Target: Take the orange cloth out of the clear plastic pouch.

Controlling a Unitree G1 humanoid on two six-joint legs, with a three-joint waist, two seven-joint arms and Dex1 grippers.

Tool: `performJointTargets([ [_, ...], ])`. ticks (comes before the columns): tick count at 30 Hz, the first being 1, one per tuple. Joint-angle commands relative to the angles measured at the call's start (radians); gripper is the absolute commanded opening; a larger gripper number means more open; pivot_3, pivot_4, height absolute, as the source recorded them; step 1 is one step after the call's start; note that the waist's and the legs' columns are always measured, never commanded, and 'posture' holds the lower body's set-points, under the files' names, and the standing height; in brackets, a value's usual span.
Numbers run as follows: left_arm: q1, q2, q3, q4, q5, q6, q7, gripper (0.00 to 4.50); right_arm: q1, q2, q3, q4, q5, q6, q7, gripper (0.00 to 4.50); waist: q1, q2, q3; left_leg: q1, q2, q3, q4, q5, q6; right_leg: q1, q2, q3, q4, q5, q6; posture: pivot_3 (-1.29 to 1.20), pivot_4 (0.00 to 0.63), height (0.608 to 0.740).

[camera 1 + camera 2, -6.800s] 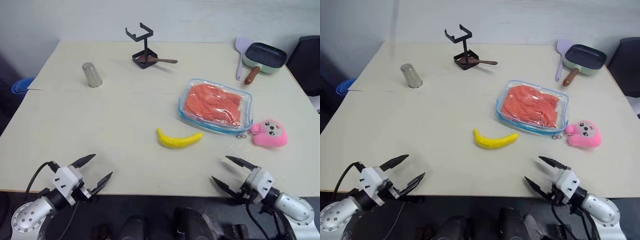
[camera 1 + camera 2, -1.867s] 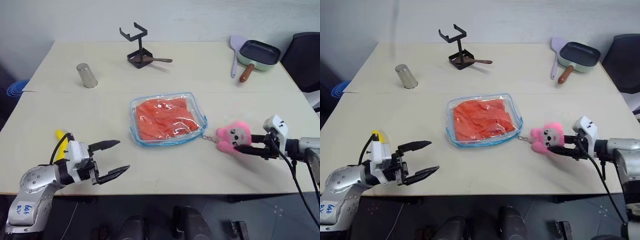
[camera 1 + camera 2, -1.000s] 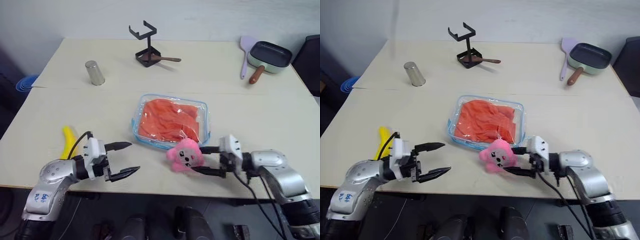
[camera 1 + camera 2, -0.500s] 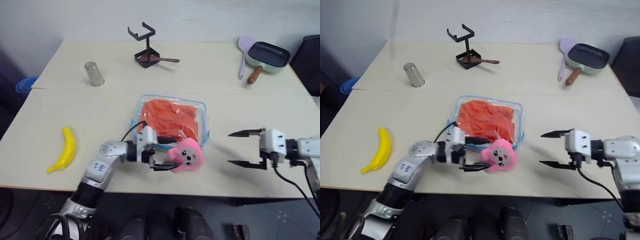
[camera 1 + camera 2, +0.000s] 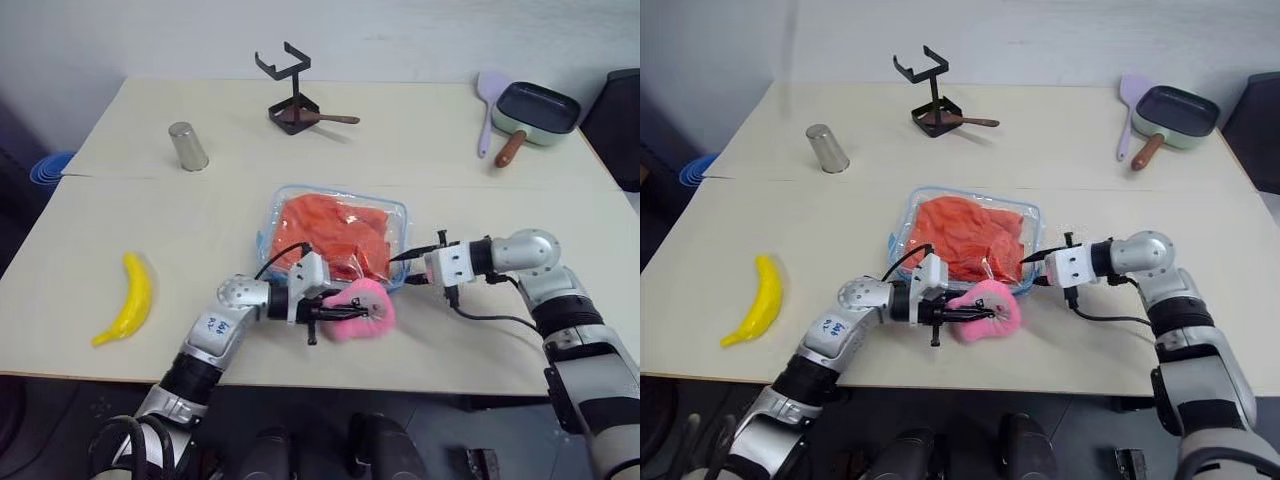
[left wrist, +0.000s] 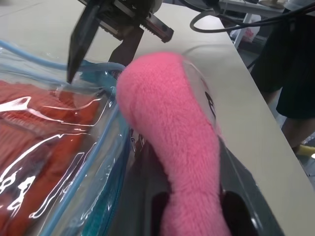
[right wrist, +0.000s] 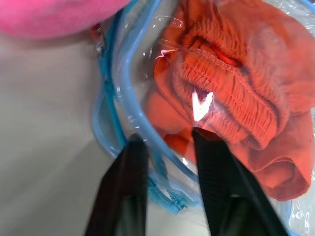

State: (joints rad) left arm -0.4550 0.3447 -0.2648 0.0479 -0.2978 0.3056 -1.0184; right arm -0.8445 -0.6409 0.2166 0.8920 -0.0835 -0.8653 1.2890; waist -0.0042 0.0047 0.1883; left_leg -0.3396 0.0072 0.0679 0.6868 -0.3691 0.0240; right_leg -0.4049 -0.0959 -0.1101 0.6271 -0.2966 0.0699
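Near the middle of the table, you see the clear pouch point(image 5: 335, 240) lying flat with the orange cloth point(image 5: 335, 232) inside it. Your left gripper point(image 5: 345, 312) is clamped on the pink plush toy point(image 5: 362, 307), which sits against the pouch's front edge. Your right gripper point(image 7: 165, 137) has its 2 fingers closing on the pouch's blue-edged rim at the front right corner, 1 finger against the plastic over the cloth. A banana point(image 5: 128, 298) lies well to the left.
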Motion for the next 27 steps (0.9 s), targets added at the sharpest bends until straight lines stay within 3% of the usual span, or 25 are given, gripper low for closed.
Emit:
performJointTargets([
  [1, 0.04, 0.038, 0.079, -0.111, -0.084, 0.053, -0.006, 0.16, -0.031, -0.013, -0.009, 0.036, -0.006, -0.02, -0.037, 0.08, -0.001, 0.0, 0.0, 0.0, 0.0, 0.0, 0.0, 0.0, 0.0, 0.0, 0.0, 0.0, 0.0, 0.0, 0.0, 0.0, 0.15, 0.74],
  [5, 0.094, 0.102, 0.152, -0.185, -0.14, 0.117, 0.0, 0.16, -0.038, -0.031, -0.007, 0.065, -0.004, -0.038, -0.046, 0.03, -0.004, 0.0, 0.0, 0.0, 0.001, -0.001, 0.0, 0.0, 0.0, 0.0, 0.0, 0.0, 0.0, 0.0, 0.0, 0.0, 0.15, 0.74],
  [12, 0.268, 0.339, 0.415, -0.137, -0.166, 0.105, -0.009, 0.16, -0.039, -0.069, -0.018, 0.099, 0.041, -0.095, 0.004, 0.03, -0.019, 0.001, 0.001, 0.0, 0.002, -0.002, 0.0, 0.0, 0.0, 0.0, 0.0, 0.0, -0.001, 0.0, 0.0, 0.0, 0.15, 0.74],
  [18, 0.321, 0.393, 0.609, -0.033, -0.234, 0.107, 0.007, 0.16, -0.048, -0.082, -0.032, 0.118, 0.082, -0.109, 0.03, 0.03, -0.025, 0.002, 0.001, 0.0, 0.001, -0.003, 0.0, 0.0, 0.0, 0.0, -0.001, -0.001, -0.001, 0.0, 0.0, 0.0, 0.15, 0.74],
  [22, 0.352, 0.427, 0.619, -0.015, -0.213, 0.078, -0.008, 0.16, -0.021, -0.06, -0.064, 0.086, 0.19, -0.029, 0.111, 0.03, -0.026, 0.002, 0.001, 0.0, 0.002, -0.003, 0.0, 0.0, -0.001, 0.0, 0.0, -0.001, 0.0, 0.0, 0.0, 0.0, 0.15, 0.74],
  [23, 0.358, 0.44, 0.612, -0.024, -0.214, 0.093, -0.012, 0.51, -0.015, -0.054, -0.076, 0.079, 0.199, -0.034, 0.095, 0.01, -0.025, 0.002, 0.001, 0.0, 0.001, -0.002, -0.001, 0.0, -0.001, 0.0, -0.001, -0.001, 0.0, 0.0, 0.0, 0.0, 0.15, 0.74],
  [27, 0.308, 0.458, 0.611, -0.068, -0.211, 0.086, 0.006, 1.7, 0.075, -0.065, -0.127, -0.038, 0.326, 0.109, 0.184, 0.99, -0.018, 0.002, 0.001, 0.0, 0.001, -0.003, 0.0, -0.001, 0.0, 0.0, -0.001, -0.001, 0.0, 0.0, 0.0, 0.0, 0.15, 0.74],
])
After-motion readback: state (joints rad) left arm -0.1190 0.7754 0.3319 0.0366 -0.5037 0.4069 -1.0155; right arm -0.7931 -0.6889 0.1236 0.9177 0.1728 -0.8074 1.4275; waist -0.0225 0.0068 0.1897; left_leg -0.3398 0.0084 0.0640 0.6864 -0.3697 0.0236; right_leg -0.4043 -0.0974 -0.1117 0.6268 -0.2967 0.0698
